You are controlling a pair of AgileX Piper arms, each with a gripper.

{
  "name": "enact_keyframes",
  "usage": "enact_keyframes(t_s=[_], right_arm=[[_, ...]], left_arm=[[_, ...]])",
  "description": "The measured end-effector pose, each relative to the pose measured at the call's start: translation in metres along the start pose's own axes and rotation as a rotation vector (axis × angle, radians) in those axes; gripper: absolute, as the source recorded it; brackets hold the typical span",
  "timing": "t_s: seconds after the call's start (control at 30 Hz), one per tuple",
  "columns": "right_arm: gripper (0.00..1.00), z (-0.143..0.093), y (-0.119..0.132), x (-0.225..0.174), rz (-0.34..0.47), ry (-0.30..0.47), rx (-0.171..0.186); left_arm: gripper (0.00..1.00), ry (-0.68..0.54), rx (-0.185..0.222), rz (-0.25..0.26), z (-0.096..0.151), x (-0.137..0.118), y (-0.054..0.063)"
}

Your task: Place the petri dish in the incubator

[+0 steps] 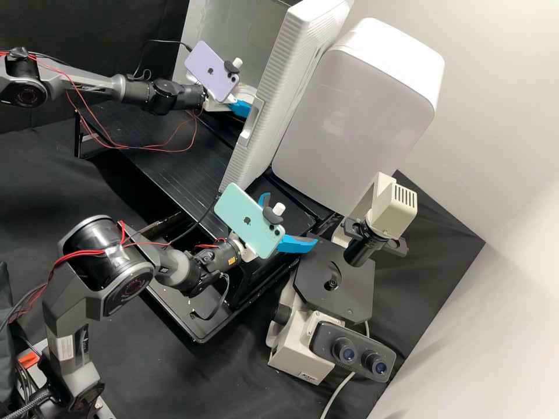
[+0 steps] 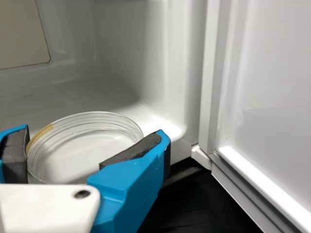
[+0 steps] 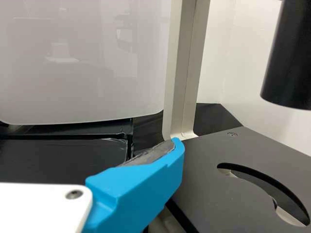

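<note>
Nearest us in the high view, the right gripper (image 1: pixel 289 224) hangs with its blue fingers apart at the edge of the microscope (image 1: pixel 303 343), and its wrist view adds the black stage (image 3: pixel 233 160) with its slotted hole. Farther back, the left gripper (image 1: pixel 239 107) sits past the open door (image 1: pixel 279 87) of the white incubator (image 1: pixel 209 35). Its wrist view takes us inside, where the pads are clamped on the petri dish (image 2: pixel 82 141), which is clear, round, shallow and upright, with a faint yellow streak on its rim, low near the front lip.
</note>
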Motion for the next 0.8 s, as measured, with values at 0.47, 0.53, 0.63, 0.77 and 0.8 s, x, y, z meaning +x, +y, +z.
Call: enact_keyframes(t_s=[0.47,0.53,0.63,0.77,0.8], right_arm=[[1.0,0.0,0.0,0.0,0.0,0.0,0.0],[1.0,0.0,0.0,0.0,0.0,0.0,0.0],[1.0,0.0,0.0,0.0,0.0,0.0,0.0],[1.0,0.0,0.0,0.0,0.0,0.0,0.0],[1.0,0.0,0.0,0.0,0.0,0.0,0.0]], left_arm=[[0.0,0.03,-0.073,0.009,-0.03,0.011,0.011],[0.0,0.044,-0.075,0.012,-0.037,0.015,0.011],[0.0,0.064,-0.086,0.029,-0.046,0.018,0.016],[0.0,0.08,-0.103,0.038,-0.052,0.022,0.017],[0.0,0.087,-0.104,0.042,-0.054,0.022,0.019]])
